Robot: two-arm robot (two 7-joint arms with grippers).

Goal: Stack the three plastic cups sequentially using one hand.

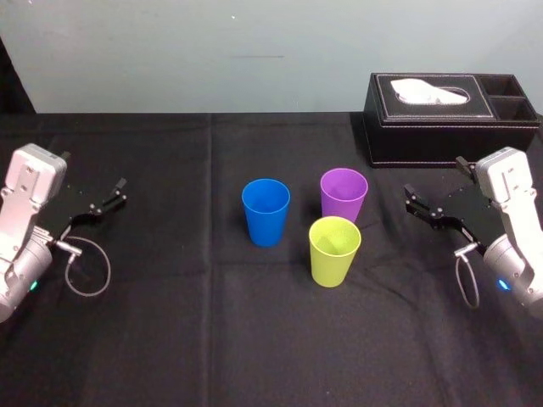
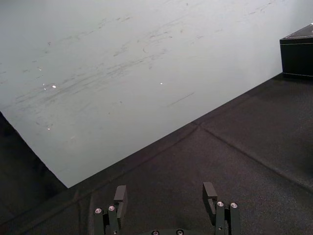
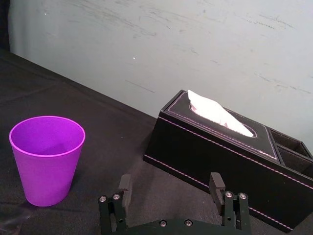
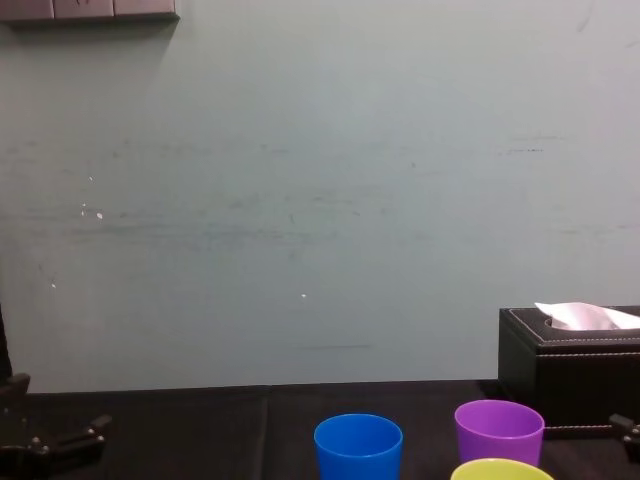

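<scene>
Starting at the front edge of the black-draped surface (image 1: 170, 339), locate the two grippers. The left gripper (image 2: 165, 190) sits by the left edge. Its fingers are spread apart with nothing between them, and they are aimed inward over bare cloth. The right gripper (image 3: 169, 181) sits by the right edge at a like depth. Its fingers are likewise spread and hold nothing, and they point toward the middle of the surface. Both grippers are well apart from the cups.

Next, find the yellow-green cup (image 1: 334, 250). It is the closest of the three to the front edge and stands upright, mouth up, a little right of the surface's middle. The blue cup (image 1: 265, 211) stands upright farther back and to its left, clear of it. The purple cup (image 1: 344, 193) stands upright just behind the yellow-green cup, nearer the far edge. You cannot tell from the head view whether these two touch. Each cup rests on the cloth on its own. In the right wrist view, the purple cup lies beyond the right gripper's fingertips.

Farthest back, at the far right corner, note the black leather tissue box (image 1: 450, 119). A white tissue (image 1: 428, 91) protrudes from its top slot. A pale wall (image 4: 300, 200) rises behind the far edge.
</scene>
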